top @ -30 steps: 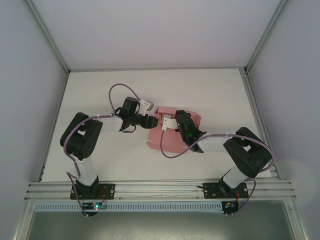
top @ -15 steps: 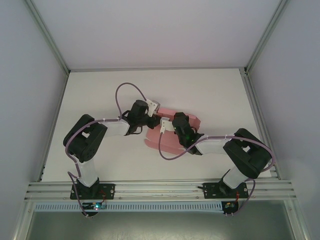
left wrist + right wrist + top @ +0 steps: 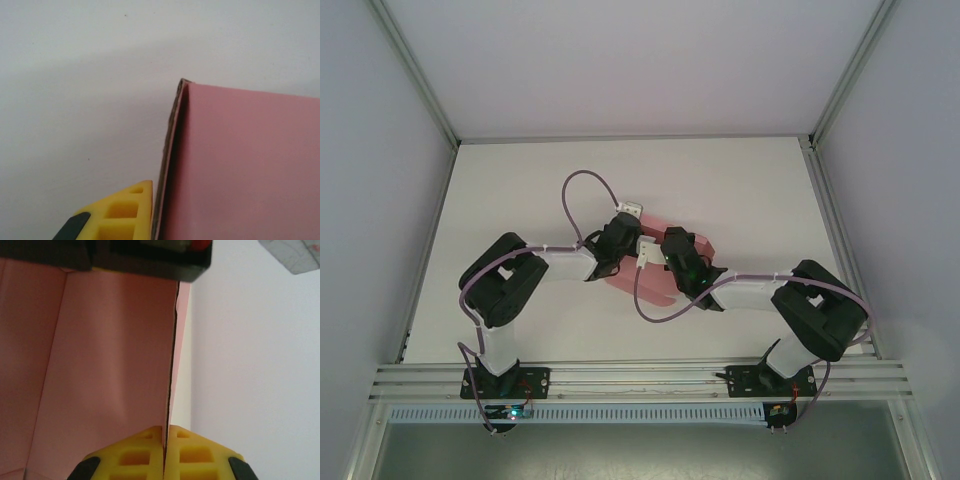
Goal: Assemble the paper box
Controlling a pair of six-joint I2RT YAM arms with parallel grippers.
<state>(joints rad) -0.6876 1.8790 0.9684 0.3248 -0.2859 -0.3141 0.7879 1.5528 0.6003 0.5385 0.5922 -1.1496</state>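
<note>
Your left gripper (image 3: pixel 156 212) pinched shut on an upright wall of the pink paper box (image 3: pixel 656 284), your right gripper (image 3: pixel 164 441) clamped tight on a card edge just at its 3 o'clock, box mid-table, left gripper at its 10 o'clock side, right gripper at its 12 o'clock side.
</note>
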